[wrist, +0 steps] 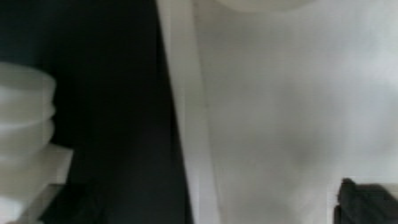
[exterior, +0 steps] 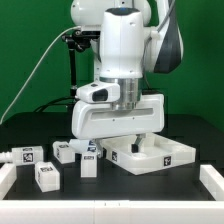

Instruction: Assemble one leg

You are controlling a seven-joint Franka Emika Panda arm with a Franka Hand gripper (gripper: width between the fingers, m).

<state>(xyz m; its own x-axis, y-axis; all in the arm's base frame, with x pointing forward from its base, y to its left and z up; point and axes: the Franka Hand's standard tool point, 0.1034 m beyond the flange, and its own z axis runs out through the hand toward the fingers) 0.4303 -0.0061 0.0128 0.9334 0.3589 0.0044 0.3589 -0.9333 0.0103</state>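
My gripper is low over the table, at the near left edge of the large white square top, and a dark fingertip shows under the hand in the exterior view. In the wrist view the gripper is open. Its dark fingertips stand wide apart at the picture's corners. The top's white surface fills the space between them, very close. A white round leg lies beside the top, across a dark gap. Several white legs with marker tags lie to the exterior view's left.
More tagged white parts lie at the exterior view's left and front left. A white rim borders the black table at the front and sides. A black stand with cables rises behind the arm.
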